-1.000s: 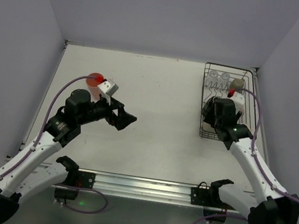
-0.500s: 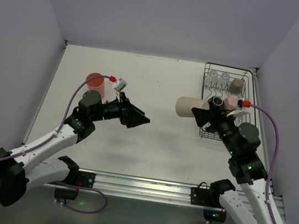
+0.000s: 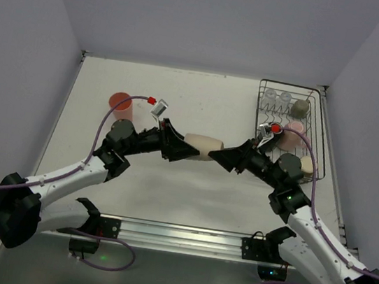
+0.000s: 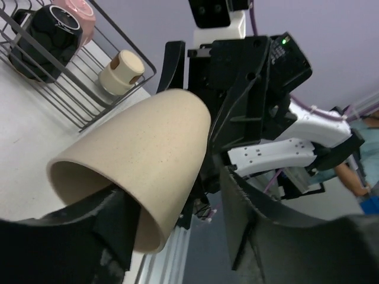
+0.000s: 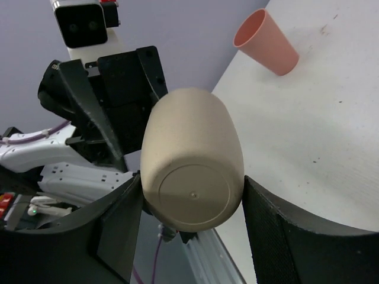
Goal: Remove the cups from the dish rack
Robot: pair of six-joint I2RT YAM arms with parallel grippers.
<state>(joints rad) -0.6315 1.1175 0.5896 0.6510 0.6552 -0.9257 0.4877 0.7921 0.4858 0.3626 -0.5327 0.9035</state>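
Observation:
A tan cup (image 3: 201,146) hangs on its side above the middle of the table, between both grippers. My right gripper (image 3: 220,157) is shut on its base end, one finger on each side (image 5: 192,219). My left gripper (image 3: 180,148) is at the cup's mouth. In the left wrist view one finger (image 4: 100,228) sits at the cup's rim (image 4: 142,160) and the other finger (image 4: 260,225) stands apart from the wall, so the jaws are open. The black wire dish rack (image 3: 320,132) at the far right holds clear glasses (image 3: 278,96) and a grey-olive cup (image 3: 300,108).
A salmon-pink tumbler (image 3: 120,104) stands on the table at the left, also in the right wrist view (image 5: 266,41). In the left wrist view the rack (image 4: 77,100) holds a dark mug (image 4: 47,35), a pink cup (image 4: 77,15) and a cream cup (image 4: 121,71).
The right arm has carried the tan cup from the rack to the table's middle. The left gripper has moved a short way right to the cup's mouth, its jaws narrowing.

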